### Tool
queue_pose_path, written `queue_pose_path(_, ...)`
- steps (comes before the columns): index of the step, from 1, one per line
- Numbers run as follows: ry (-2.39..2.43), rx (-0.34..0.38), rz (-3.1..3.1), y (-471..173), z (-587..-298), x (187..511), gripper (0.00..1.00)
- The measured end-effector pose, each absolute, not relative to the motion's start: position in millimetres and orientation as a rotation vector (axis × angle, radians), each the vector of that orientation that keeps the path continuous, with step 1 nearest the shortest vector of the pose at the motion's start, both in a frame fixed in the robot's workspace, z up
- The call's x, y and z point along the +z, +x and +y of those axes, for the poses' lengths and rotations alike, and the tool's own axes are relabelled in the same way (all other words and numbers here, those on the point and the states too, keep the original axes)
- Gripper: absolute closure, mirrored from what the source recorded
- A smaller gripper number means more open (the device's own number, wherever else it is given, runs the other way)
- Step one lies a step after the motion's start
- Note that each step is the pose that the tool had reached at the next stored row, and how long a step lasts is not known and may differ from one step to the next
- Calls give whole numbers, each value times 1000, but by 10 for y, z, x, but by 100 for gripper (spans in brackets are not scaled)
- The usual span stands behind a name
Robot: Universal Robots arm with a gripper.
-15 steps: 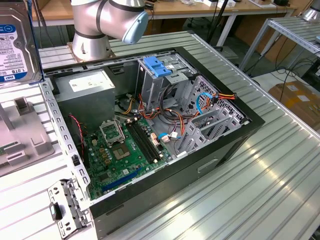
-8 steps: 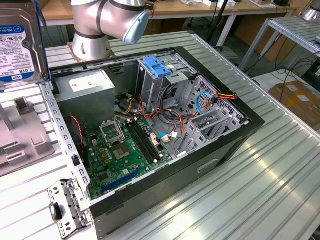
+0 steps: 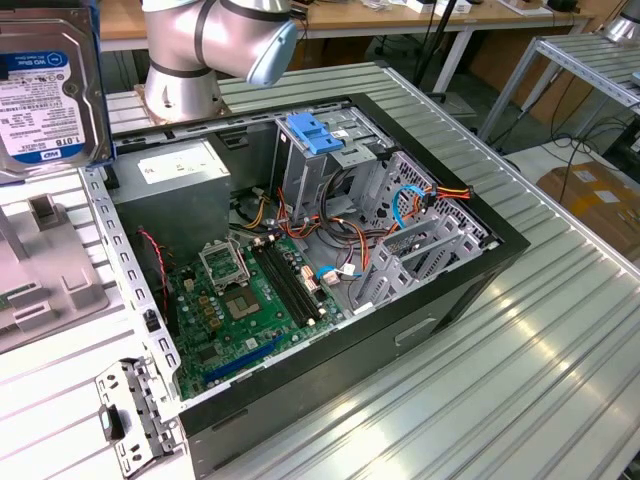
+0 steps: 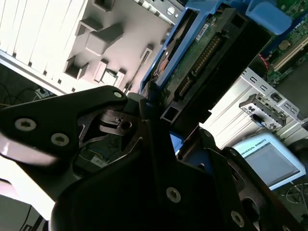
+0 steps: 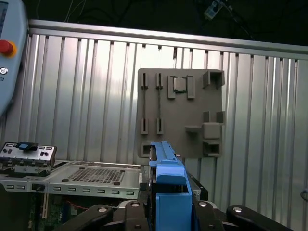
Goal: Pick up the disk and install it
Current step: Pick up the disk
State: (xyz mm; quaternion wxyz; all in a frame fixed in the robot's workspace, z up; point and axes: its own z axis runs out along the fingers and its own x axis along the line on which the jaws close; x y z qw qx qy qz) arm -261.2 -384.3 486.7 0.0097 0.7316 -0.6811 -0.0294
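The claw is clamped on the disk, held aloft at the exterior view's far left, above a grey fixture on the tabletop. Pickup looks done; installation in the open computer case is the 1 step left.

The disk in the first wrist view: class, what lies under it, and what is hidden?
Under the disk, clamped in the pincer, lies a grey holder plate on the ribbed table; the disk covers part of its edge.
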Motion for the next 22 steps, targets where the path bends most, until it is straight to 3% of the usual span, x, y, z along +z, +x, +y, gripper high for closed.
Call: queue_pose_path(22,2283,-94,-2125,-2256,-3927,4863,63)
